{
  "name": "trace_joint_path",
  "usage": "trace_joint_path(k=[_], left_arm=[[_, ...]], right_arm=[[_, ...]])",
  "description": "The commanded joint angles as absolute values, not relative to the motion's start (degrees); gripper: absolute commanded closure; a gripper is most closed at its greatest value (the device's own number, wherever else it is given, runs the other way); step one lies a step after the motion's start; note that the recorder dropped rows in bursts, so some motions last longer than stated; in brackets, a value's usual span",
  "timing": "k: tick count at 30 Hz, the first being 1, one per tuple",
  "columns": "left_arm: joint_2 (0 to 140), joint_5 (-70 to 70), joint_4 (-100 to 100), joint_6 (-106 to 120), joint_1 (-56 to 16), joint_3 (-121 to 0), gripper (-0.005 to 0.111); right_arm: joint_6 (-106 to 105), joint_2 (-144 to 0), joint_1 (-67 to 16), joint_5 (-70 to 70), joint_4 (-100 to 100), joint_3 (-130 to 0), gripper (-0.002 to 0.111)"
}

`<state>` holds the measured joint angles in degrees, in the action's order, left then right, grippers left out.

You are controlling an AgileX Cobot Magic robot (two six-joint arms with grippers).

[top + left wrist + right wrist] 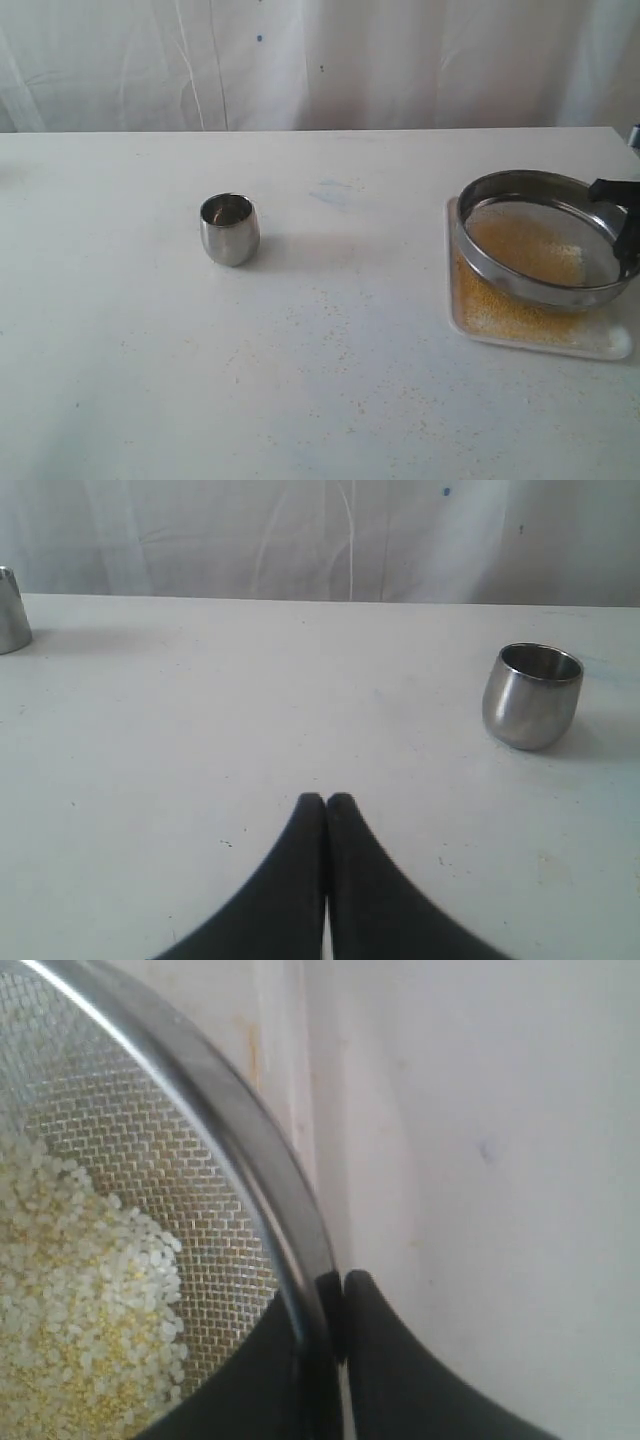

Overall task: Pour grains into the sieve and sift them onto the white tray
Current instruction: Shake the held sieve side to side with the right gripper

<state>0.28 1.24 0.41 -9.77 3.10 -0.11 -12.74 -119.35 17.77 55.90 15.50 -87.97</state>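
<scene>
While right fingers pinch the steel sieve at its rim, fine mesh holds pale and golden grains, more on the white tray; left fingers pressed together.

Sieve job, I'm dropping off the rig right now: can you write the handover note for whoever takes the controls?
Left tool: shut, empty, over the table, away from the work.
Right tool: shut on the rim of the sieve, holding it tilted over the white tray.
Steel cup: upright on the table, apart from the tray, looks empty.
Done: grains are in the sieve, and a golden layer already lies on the tray.
Left: mostly pale grains with some golden ones sit in the sieve, so more sifting is probably needed.
</scene>
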Motion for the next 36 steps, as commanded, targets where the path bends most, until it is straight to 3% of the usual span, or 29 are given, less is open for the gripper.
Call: trace_joint_path(k=[1,6,11,16,21,26,30,36], left_arm=[[0.00,1.01,0.44,-10.32,2.65,0.00,0.107],[0.00,1.01,0.44,-10.32,2.65,0.00,0.107],[0.00,1.01,0.44,-10.32,2.65,0.00,0.107],[0.00,1.01,0.44,-10.32,2.65,0.00,0.107],[0.00,1.01,0.44,-10.32,2.65,0.00,0.107],[0.00,1.01,0.44,-10.32,2.65,0.00,0.107],[0.00,1.01,0.44,-10.32,2.65,0.00,0.107],[0.00,1.01,0.44,-10.32,2.65,0.00,0.107]], right_arm=[[-11.89,-118.51,18.00,60.73,17.39,-88.49,0.108],[-13.30,-118.51,17.86,53.14,17.29,-88.84,0.108],[-13.61,-118.41,17.49,61.36,17.39,-87.92,0.108],[-11.57,-118.41,17.37,47.88,16.92,-88.53,0.108],[-10.45,-118.52,17.13,57.51,17.26,-88.52,0.108],[-8.45,-118.31,17.23,48.65,17.26,-88.73,0.108],[-10.79,-118.19,17.23,60.98,17.09,-88.48,0.108],[-9.42,-118.42,17.65,54.39,16.70,-88.73,0.108]])
